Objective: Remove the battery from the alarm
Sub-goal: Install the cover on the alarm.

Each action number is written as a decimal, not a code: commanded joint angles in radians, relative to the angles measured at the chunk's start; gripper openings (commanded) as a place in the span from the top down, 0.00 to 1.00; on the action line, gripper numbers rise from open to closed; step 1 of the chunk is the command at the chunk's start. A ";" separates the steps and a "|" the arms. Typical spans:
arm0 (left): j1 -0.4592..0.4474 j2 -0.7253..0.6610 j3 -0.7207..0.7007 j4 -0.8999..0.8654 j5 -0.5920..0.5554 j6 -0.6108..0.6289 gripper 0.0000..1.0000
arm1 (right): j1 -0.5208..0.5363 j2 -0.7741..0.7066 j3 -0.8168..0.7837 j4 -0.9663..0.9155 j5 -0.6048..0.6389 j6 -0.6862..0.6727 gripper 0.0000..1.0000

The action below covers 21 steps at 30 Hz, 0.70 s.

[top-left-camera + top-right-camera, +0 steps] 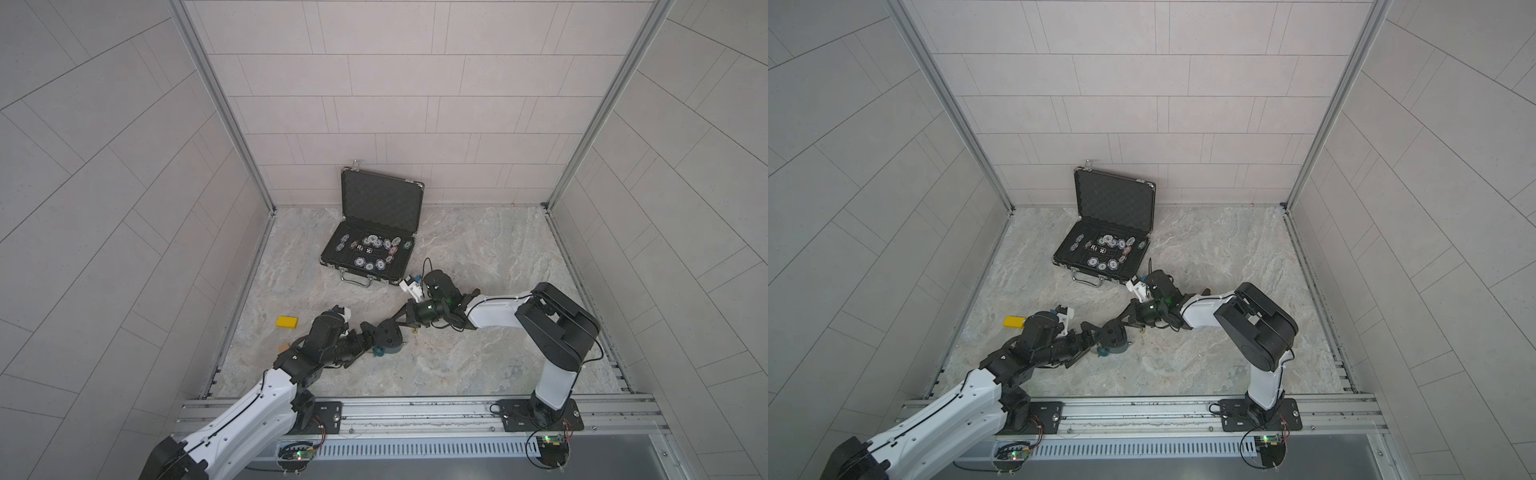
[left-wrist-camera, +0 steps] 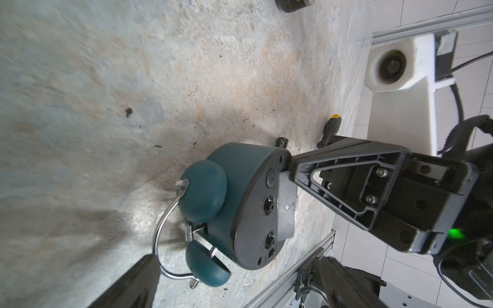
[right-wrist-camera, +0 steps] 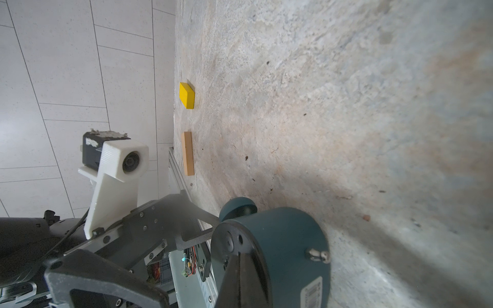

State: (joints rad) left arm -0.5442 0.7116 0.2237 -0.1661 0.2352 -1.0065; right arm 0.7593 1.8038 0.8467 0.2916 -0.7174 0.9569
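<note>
- On desk [image 2: 133,80], alarm [image 2: 240,170] lies dark back up.
- Left gripper [image 2: 238,257]: jaws wide, alarm between them.
- Right gripper [image 2: 292,166]: jaws closed together, tip on alarm's back.
- Battery [image 2: 281,142] on desk just beside alarm, partly hidden.

The alarm [image 2: 240,170] has a matt teal plastic shell, a smooth dark back and a shiny metal wire handle [image 2: 165,216]. The desk [image 2: 106,80] looks like rough mottled stone.

One alarm [image 2: 240,165], one chip case [image 1: 382,199], one yellow block [image 1: 286,322], one wooden block [image 3: 187,153], one screwdriver [image 2: 328,132].
</note>
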 commanded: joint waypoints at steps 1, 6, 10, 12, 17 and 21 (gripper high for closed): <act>0.003 0.001 -0.004 -0.010 -0.004 -0.002 0.05 | 0.011 0.022 0.018 -0.066 0.027 -0.034 0.99; 0.002 0.002 -0.004 -0.011 -0.004 -0.001 0.05 | 0.021 0.016 0.034 -0.115 0.043 -0.060 0.95; 0.004 -0.001 -0.004 -0.012 -0.007 -0.001 0.05 | 0.021 0.010 0.039 -0.130 0.048 -0.070 0.93; 0.003 -0.003 -0.002 -0.013 -0.006 -0.001 0.05 | 0.021 0.007 0.044 -0.140 0.052 -0.079 0.92; 0.004 -0.005 -0.002 -0.016 -0.005 -0.001 0.05 | 0.023 -0.006 0.062 -0.170 0.056 -0.101 0.90; 0.003 -0.009 0.000 -0.018 -0.006 -0.002 0.05 | 0.024 -0.016 0.069 -0.184 0.059 -0.111 0.90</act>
State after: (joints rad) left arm -0.5442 0.7109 0.2237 -0.1669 0.2352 -1.0065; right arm 0.7712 1.8042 0.9073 0.1680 -0.6914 0.8745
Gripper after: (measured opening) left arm 0.949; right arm 0.102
